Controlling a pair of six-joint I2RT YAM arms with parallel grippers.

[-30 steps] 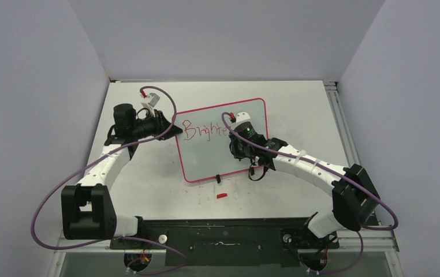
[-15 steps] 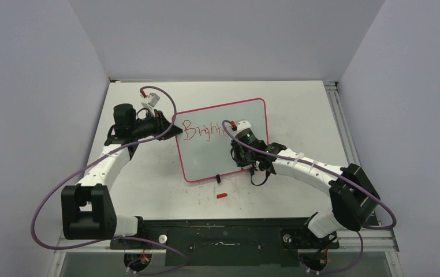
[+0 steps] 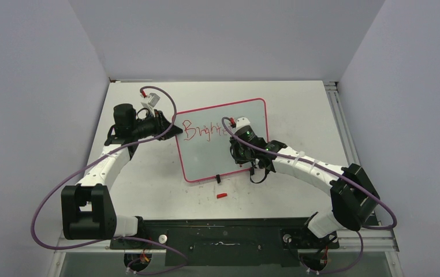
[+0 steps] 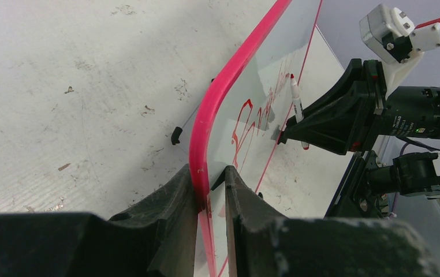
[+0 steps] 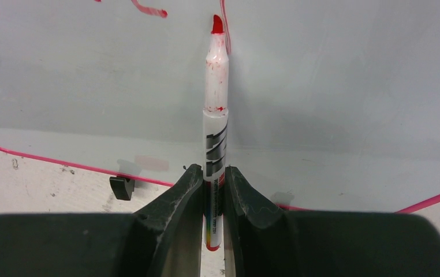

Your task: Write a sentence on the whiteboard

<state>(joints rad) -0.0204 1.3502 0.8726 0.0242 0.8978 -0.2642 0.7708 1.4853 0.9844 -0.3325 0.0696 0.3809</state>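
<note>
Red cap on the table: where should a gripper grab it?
Probably around its middle, coming straight down: the cap lies flat on the table, lengthwise left to right, apart from the whiteboard, so jaws can close across its narrow width.

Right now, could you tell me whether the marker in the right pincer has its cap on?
No, the marker in the right pincer shows a bare red tip pointed at the whiteboard.

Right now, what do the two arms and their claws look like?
The left arm and right arm have white shells with black joints. A purple cable loops along each. A green light glows on the right wrist. The left claw and right claw have two black fingers each.
</note>
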